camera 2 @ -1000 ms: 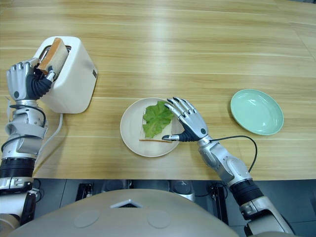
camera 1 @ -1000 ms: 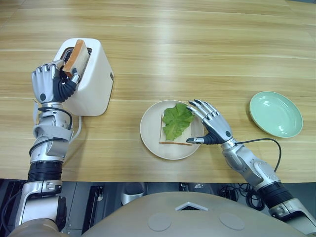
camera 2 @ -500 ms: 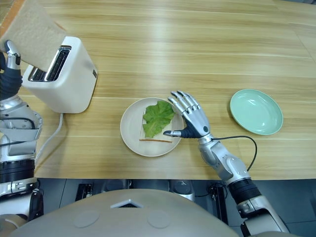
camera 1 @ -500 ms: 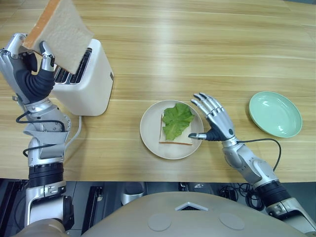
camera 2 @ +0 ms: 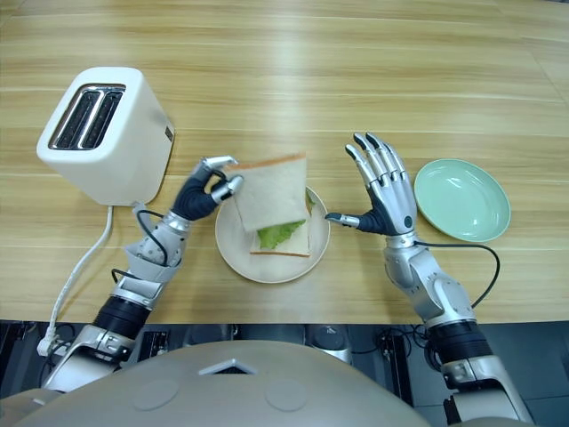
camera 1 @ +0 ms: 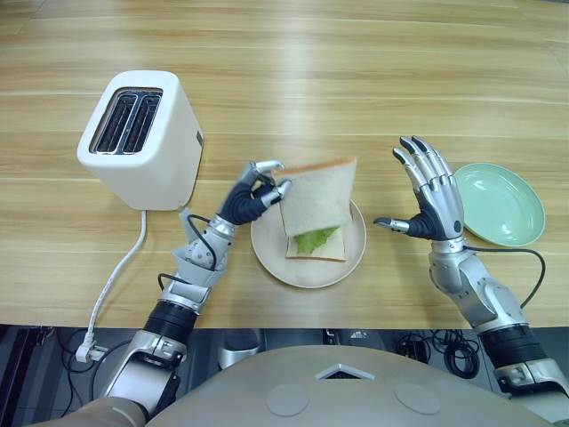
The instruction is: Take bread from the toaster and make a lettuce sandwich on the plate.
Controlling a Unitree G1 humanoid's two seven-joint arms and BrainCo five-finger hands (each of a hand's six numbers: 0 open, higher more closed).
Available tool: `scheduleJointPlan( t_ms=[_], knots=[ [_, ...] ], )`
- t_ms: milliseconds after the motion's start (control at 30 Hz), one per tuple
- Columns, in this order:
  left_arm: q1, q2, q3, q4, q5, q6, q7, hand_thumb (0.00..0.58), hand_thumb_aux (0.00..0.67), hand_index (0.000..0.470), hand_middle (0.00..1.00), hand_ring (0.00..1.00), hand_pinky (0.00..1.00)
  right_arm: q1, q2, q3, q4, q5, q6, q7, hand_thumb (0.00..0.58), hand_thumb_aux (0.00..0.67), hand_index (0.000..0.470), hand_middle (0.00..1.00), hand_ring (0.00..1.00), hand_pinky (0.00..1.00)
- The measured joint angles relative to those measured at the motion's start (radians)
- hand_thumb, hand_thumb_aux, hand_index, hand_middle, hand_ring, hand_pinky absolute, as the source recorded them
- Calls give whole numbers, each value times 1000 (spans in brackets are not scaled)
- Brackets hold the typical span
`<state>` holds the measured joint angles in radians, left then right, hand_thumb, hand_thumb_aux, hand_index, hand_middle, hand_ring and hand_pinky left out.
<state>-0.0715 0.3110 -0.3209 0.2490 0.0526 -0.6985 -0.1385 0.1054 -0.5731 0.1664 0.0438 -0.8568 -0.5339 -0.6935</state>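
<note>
**Hidden or unclear**
- Lettuce (camera 1: 313, 239): on the plate (camera 1: 307, 272). Only a green fringe shows below the raised bread slice (camera 1: 317, 200).
- Lower bread slice (camera 1: 316, 255): on the plate under the lettuce, with just its near edge and corners visible.
- Far side of the plate: covered by the raised slice. From here I cannot tell whether that slice's lower edge touches the lettuce.

**Hands**
- Left hand (camera 1: 252, 193): at the plate's left rim, forearm angled up from the table (camera 1: 293, 71) edge. Its fingertips pinch the raised slice's left edge, holding it tilted over the plate.
- Right hand (camera 1: 433, 197): just right of the plate, lifted off the table, fingers spread and pointing away, holding nothing.

**Other items**
- Toaster (camera 1: 145, 135): well left of the plate, slots facing up.
- Cord (camera 1: 114, 286): trails from the toaster toward the near edge.
- Green dish (camera 1: 503, 204): right of the plate, beyond the right hand.
</note>
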Motion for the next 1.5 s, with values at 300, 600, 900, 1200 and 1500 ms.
scheduleJointPlan(
  t_ms=[300,600,900,1200,1500],
  knots=[
    [-72,-42,-26,199,-98,50,-298,580,670,460,1000,1000,1000,10,9,71,-58,-2,-103,110,0,0,0,0,0,0],
    [-175,-88,11,421,-32,39,-298,580,670,460,1000,1000,1000,48,27,149,-72,42,-186,257,0,0,0,0,0,0],
    [-277,-119,47,614,39,-15,-231,580,670,460,1000,1000,1000,39,43,243,66,85,-206,427,0,0,0,0,0,0],
    [-349,-130,68,774,101,-18,-147,556,533,366,1000,1000,1000,-79,97,311,257,69,-184,477,0,0,0,0,0,0],
    [-286,-6,33,598,467,-45,311,0,0,0,647,647,647,-112,127,348,288,69,-158,483,0,0,0,0,0,0]
  ],
)
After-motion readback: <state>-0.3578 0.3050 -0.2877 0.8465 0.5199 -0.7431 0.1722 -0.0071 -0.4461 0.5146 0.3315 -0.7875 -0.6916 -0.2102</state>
